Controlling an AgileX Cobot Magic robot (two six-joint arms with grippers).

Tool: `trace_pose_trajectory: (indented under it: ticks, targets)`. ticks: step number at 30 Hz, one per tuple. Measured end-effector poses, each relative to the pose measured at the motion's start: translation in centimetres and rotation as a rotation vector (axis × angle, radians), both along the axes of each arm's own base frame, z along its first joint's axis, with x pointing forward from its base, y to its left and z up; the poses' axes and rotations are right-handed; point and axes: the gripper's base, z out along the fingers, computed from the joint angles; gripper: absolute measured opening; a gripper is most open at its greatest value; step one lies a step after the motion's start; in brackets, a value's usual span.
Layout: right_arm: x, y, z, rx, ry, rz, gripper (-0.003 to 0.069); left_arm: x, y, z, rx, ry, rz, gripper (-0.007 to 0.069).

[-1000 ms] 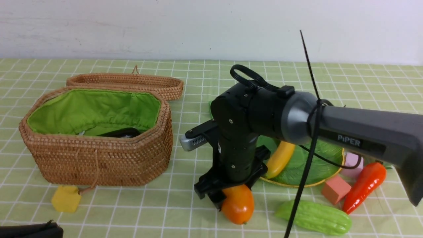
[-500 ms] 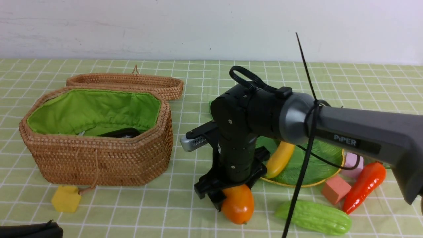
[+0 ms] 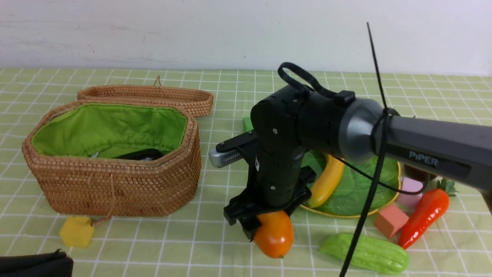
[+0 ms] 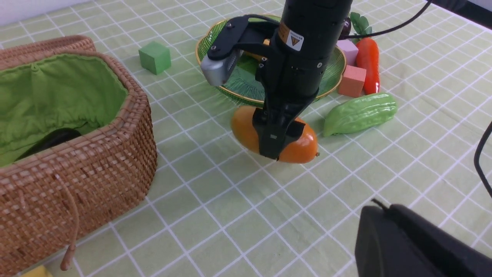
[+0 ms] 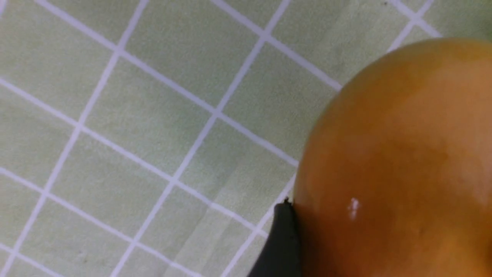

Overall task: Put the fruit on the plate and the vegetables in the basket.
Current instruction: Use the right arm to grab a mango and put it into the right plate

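My right gripper (image 3: 258, 227) is open around the orange mango (image 3: 273, 235), in front of the green leaf plate (image 3: 348, 194). The mango fills the right side of the right wrist view (image 5: 403, 161). The banana (image 3: 326, 181) lies on the plate. The bitter gourd (image 3: 365, 254) and carrot (image 3: 423, 217) lie on the cloth to the right. The mangosteen (image 4: 346, 27) sits behind the carrot. The eggplant (image 3: 140, 154) lies inside the wicker basket (image 3: 115, 188) on the left. My left gripper (image 4: 378, 211) is shut and empty near the front edge.
The shallow woven lid (image 3: 146, 96) lies behind the basket. A yellow cube (image 3: 77, 231) sits in front of the basket, a green cube (image 3: 248, 124) behind the plate. Pink (image 3: 411, 187) and salmon (image 3: 390, 220) cubes sit between plate and carrot.
My right gripper has risen a little. The left arm has not moved.
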Motion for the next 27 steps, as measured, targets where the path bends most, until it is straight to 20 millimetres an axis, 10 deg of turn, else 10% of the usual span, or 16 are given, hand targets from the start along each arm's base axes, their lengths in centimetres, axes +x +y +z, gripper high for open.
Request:
trace_pose_trajectory:
  ticks: [27]
  targets:
    - [-0.2,-0.09,0.54,0.009,0.001,-0.002,0.0598,0.0,0.0,0.01,-0.001,0.0,0.0,-0.0013]
